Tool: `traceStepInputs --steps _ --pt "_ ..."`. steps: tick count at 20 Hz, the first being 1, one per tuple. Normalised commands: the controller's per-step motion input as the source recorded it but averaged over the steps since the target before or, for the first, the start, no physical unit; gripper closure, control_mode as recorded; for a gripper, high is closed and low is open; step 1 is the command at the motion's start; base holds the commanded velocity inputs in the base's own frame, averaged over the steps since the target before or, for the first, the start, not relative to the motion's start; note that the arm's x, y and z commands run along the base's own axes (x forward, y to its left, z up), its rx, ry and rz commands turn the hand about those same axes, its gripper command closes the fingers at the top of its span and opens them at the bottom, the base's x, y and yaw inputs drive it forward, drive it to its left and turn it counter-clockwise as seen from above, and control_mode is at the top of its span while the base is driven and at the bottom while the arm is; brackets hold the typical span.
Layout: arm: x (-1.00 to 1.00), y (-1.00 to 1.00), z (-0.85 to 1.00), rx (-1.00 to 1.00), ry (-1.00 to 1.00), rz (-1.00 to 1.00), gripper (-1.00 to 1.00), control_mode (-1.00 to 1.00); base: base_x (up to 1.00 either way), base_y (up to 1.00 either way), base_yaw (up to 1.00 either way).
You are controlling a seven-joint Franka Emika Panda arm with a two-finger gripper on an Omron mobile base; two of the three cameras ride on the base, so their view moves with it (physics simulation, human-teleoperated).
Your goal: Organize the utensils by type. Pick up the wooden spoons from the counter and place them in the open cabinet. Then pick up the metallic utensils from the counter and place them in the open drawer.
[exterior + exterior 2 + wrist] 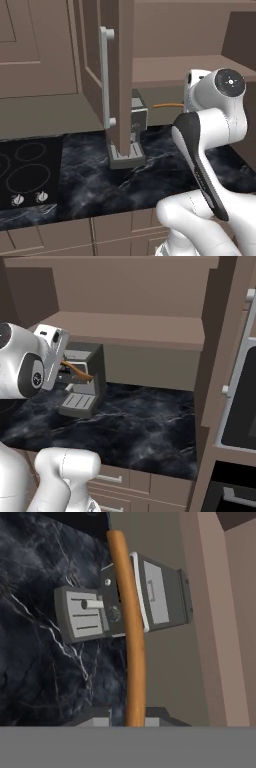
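Observation:
My gripper [128,716] is shut on the handle of a long orange-brown wooden spoon [131,627]. The spoon runs away from the fingers over a coffee machine, and its far end is in full view near the top of the hand view. From the left its handle [169,105] sticks out sideways from behind my white hand. From the right the spoon [79,371] hangs in the air in the gripper [63,365], just below the cabinet shelf [125,328]. The cabinet door [119,75] stands open. The black marble counter [90,175] lies below. The metallic utensils and the open drawer are out of view.
A grey coffee machine [82,383] stands on the counter against the back wall, right below the spoon and partly behind the open door [134,137]. A black cooktop [27,172] lies at the left. A tall unit with a dark front [242,401] rises at the right.

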Motion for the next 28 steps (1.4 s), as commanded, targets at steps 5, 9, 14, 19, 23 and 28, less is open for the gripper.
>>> traceStepInputs --steps 5,9,14,19,23,28 --pt "0.00 0.00 0.00 0.00 0.00 0.00 1.00 1.00 0.00 0.00 0.00" --pt "0.00 0.00 0.00 0.00 0.00 0.00 1.00 1.00 0.11 0.00 0.00" --pt "0.00 0.00 0.23 0.00 -0.03 0.00 1.00 -1.00 0.03 0.00 0.00" --pt "0.22 0.00 0.47 -0.02 -0.04 0.00 1.00 -1.00 0.00 0.00 0.00" --pt "0.53 0.00 0.21 -0.03 -0.09 0.00 1.00 -1.00 0.00 0.00 0.00" --pt "0.51 0.00 0.06 -0.10 -0.19 0.00 1.00 -1.00 0.00 0.00 0.00"
